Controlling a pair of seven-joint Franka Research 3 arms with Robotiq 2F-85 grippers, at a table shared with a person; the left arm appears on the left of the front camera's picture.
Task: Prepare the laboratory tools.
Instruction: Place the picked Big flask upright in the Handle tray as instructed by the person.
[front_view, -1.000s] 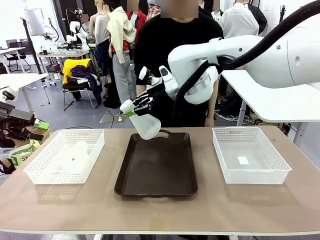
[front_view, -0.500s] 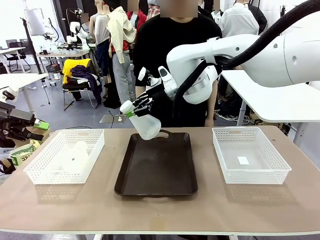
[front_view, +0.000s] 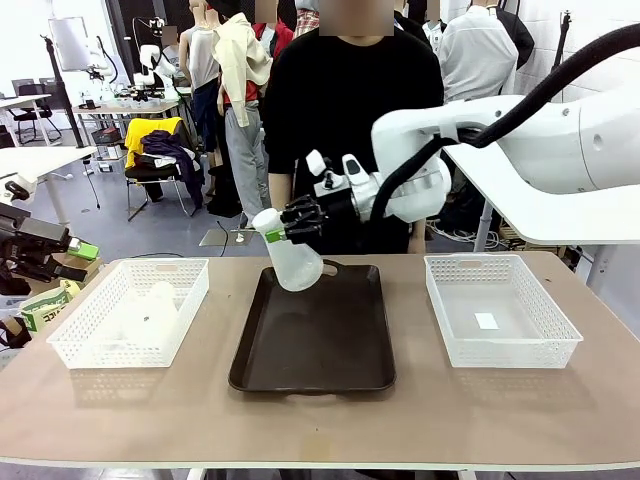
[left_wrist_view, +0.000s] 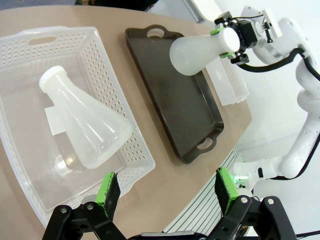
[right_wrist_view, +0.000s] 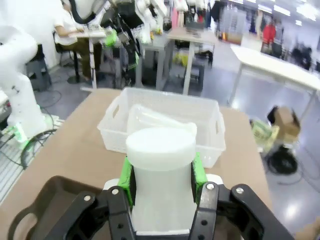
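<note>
Currently, the left gripper (left_wrist_view: 166, 190) hangs above the left end of the worktop (front_view: 300, 420), its green-padded fingers spread wide and grasping nothing. Below it stands the left white mesh basket (front_view: 100, 355), which contains one frosted conical flask (left_wrist_view: 87, 127) lying on its side on the basket floor. At centre, the dark brown tray (front_view: 320, 340) rests flat on the worktop, its handles at the near and far ends. The second flask (front_view: 292, 255) is held over the far end of this tray, tilted, neck towards the upper left and wide base lower right. The right gripper (front_view: 274, 234) is clenched on its neck, one green pad on either side. At right, the second white mesh basket (front_view: 437, 300) holds a small white slip. A person (front_view: 350, 100) stands behind the worktop.
</note>
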